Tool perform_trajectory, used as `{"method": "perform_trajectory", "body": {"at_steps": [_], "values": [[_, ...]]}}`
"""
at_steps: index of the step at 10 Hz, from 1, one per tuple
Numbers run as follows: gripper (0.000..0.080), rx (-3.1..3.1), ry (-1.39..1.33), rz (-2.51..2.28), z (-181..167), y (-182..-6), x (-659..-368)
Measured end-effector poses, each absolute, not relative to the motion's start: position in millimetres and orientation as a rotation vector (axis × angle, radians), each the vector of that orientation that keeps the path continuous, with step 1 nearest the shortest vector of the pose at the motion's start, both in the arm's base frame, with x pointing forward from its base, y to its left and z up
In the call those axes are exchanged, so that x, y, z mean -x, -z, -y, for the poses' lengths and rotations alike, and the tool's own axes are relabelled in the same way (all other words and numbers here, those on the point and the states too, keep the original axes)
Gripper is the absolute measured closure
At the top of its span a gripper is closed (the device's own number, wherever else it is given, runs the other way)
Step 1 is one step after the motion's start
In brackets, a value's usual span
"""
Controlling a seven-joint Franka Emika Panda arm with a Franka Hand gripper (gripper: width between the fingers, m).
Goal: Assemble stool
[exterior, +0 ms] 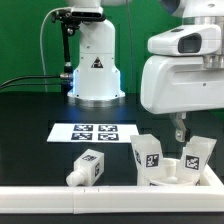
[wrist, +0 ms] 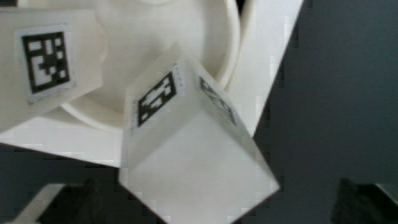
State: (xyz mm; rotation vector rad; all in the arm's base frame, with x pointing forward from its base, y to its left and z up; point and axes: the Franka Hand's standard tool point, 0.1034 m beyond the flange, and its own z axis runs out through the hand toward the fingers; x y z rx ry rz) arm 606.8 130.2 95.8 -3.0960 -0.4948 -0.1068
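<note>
The round white seat [exterior: 172,173] lies at the exterior view's right, by the front rail. Two white tagged legs stand against it, one on the left [exterior: 147,153] and one on the right [exterior: 199,154]. A third leg [exterior: 88,167] lies loose on the black table to the left. My gripper [exterior: 180,130] hangs just above the seat group. In the wrist view a tagged leg [wrist: 187,140] sits in front of the seat's rim [wrist: 125,60], between the wide-apart dark fingertips [wrist: 50,206]. The gripper [wrist: 205,212] is open and does not touch the leg.
The marker board [exterior: 93,132] lies flat on the table behind the loose leg. The robot's white base [exterior: 95,65] stands at the back. A white rail [exterior: 60,200] runs along the front edge of the table.
</note>
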Motion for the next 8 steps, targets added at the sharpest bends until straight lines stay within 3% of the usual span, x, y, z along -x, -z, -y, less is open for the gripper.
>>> {"method": "perform_trajectory", "body": {"at_steps": [4,8], "values": [[0.0151,2.981,0.05,1.198,-125,-87.5,-602],[0.0151,2.983,0.018,1.251,-120,-74.9,-601]]}}
